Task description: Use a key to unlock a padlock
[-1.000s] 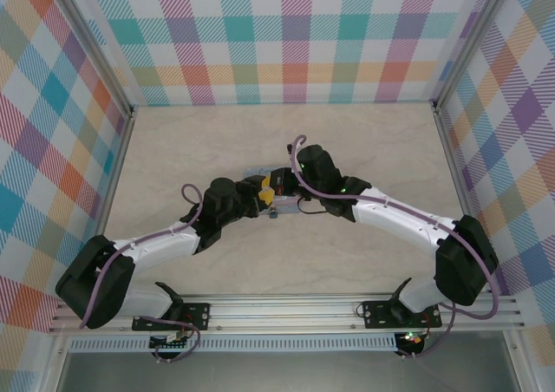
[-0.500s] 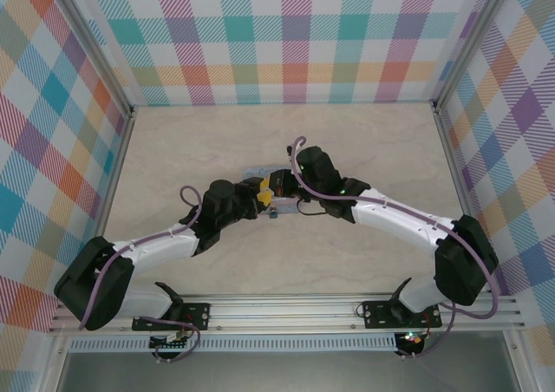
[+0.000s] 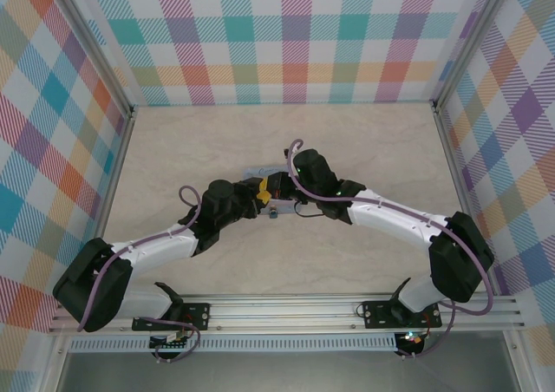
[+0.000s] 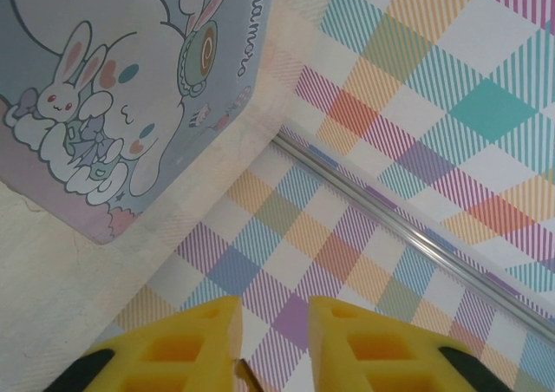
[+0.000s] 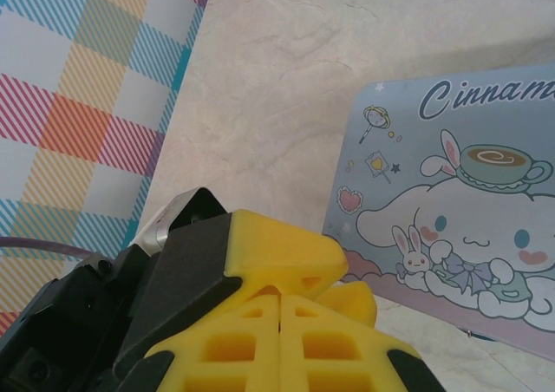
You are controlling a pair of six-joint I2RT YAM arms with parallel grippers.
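The small blue padlock (image 3: 272, 211) shows at the middle of the surface (image 3: 364, 140), just on the near side of where my two grippers meet above the cartoon-printed tin (image 4: 130, 88), my left gripper (image 4: 274, 310) narrowly spread, my right gripper (image 5: 286, 292) pressed together.

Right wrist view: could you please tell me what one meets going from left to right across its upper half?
The plaid wall → marble tabletop → pale blue cartoon tin.
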